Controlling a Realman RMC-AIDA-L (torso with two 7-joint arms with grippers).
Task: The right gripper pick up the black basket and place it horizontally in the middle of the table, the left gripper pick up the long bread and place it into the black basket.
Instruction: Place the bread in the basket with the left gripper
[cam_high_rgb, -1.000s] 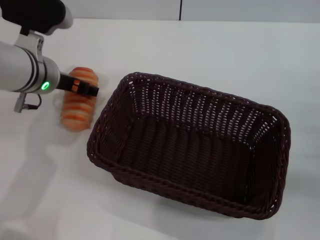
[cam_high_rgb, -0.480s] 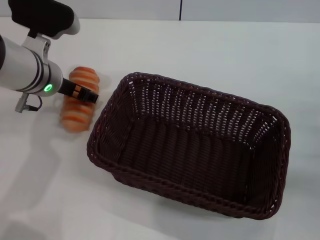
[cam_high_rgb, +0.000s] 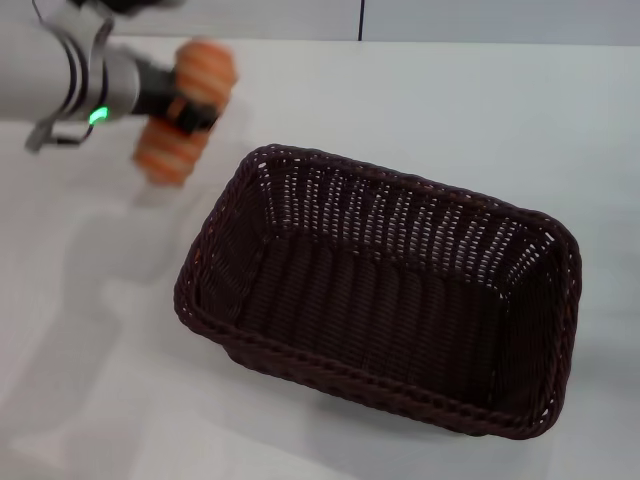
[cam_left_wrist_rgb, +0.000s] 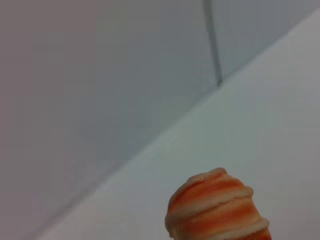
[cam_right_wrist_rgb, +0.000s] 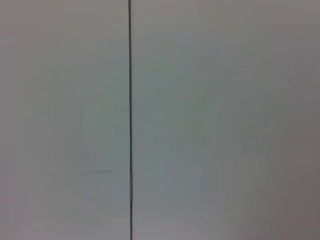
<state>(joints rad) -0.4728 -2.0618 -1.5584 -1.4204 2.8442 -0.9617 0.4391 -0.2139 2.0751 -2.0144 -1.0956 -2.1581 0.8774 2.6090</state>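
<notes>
One long bread (cam_high_rgb: 184, 112) is held between the fingers of the still closing left gripper (cam_high_rgb: 188, 110) above the table (cam_high_rgb: 420, 110), just beyond the far-left corner of the one black basket (cam_high_rgb: 380, 290).

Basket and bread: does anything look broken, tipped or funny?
Nothing stands out. The black basket sits upright and whole on the table. The left gripper holds the long bread in the air beside it, unbroken.

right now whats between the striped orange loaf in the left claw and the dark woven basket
Nothing: the head view shows bare white table between the long bread, held in the left gripper, and the black basket.
</notes>
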